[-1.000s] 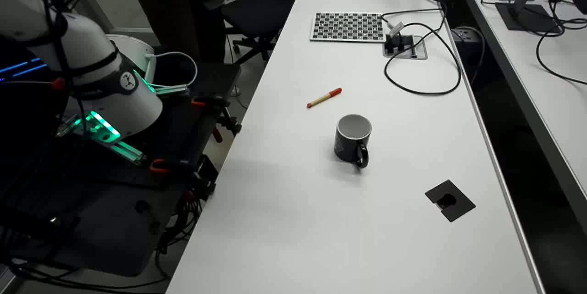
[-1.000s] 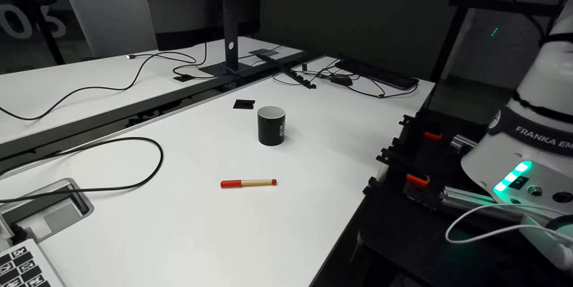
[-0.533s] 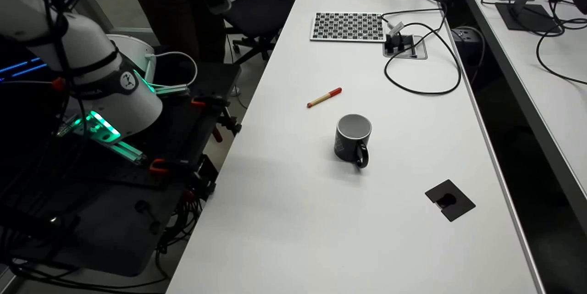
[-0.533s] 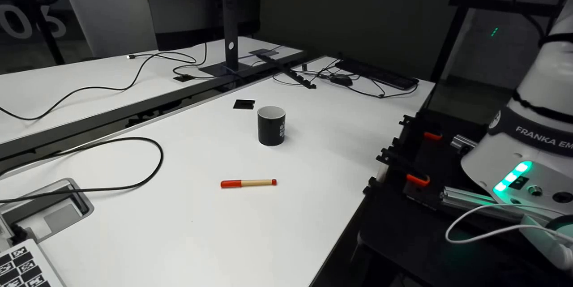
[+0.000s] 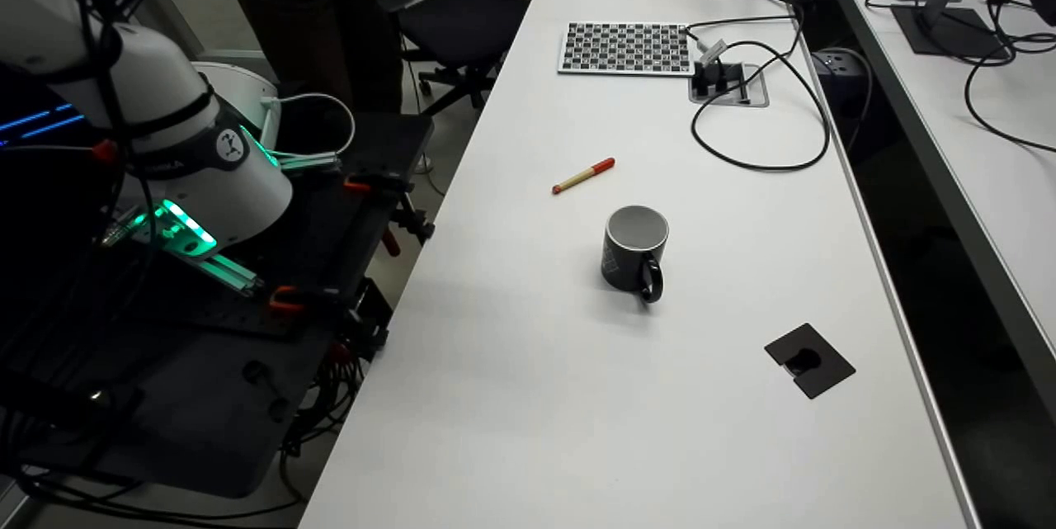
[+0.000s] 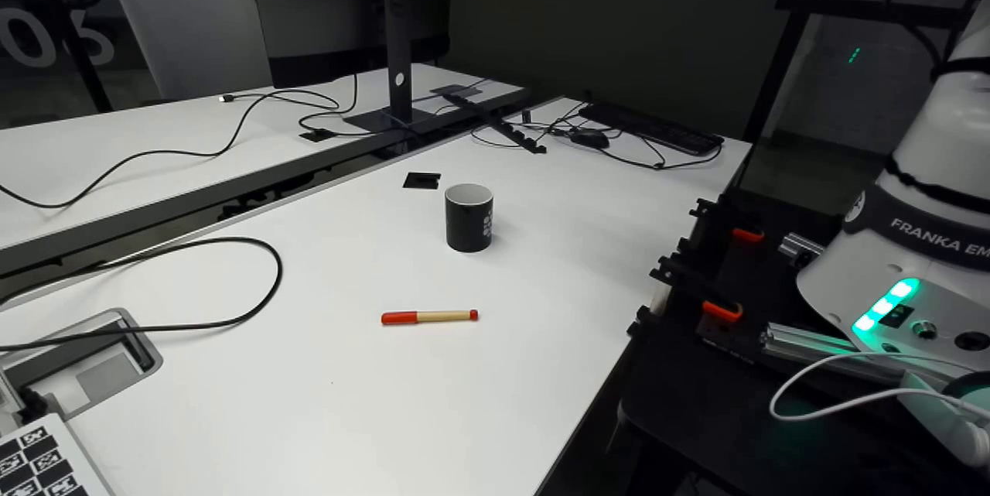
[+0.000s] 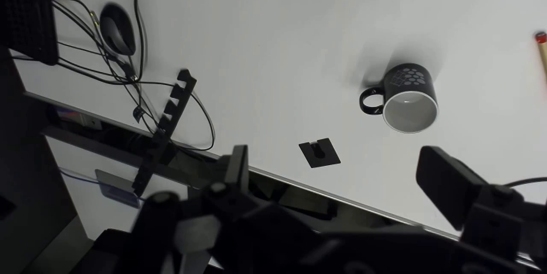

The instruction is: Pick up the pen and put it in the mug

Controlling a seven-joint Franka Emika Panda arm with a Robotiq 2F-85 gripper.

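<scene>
The pen (image 5: 583, 176) lies flat on the white table, with a pale brown body and a red cap. It shows in both exterior views (image 6: 430, 316), and only its end (image 7: 541, 39) shows at the right edge of the wrist view. The dark mug (image 5: 634, 252) stands upright beside the pen, in both exterior views (image 6: 469, 219). In the wrist view the mug (image 7: 409, 94) shows its pale inside and its handle. My gripper (image 7: 335, 163) is open, its fingers wide apart with nothing between them. It is above the table, apart from mug and pen.
A flat black square plate (image 5: 810, 361) lies near the mug. A patterned board (image 5: 627, 49), a socket box and a looped cable (image 5: 767, 168) lie farther along. A mouse (image 7: 117, 29), keyboard and cables are at the table's other end. A gap runs along the table edge.
Pen and mug have not moved. A small metal part at the top edge of an exterior view has shifted slightly left. A dark figure behind the robot has moved a little.
</scene>
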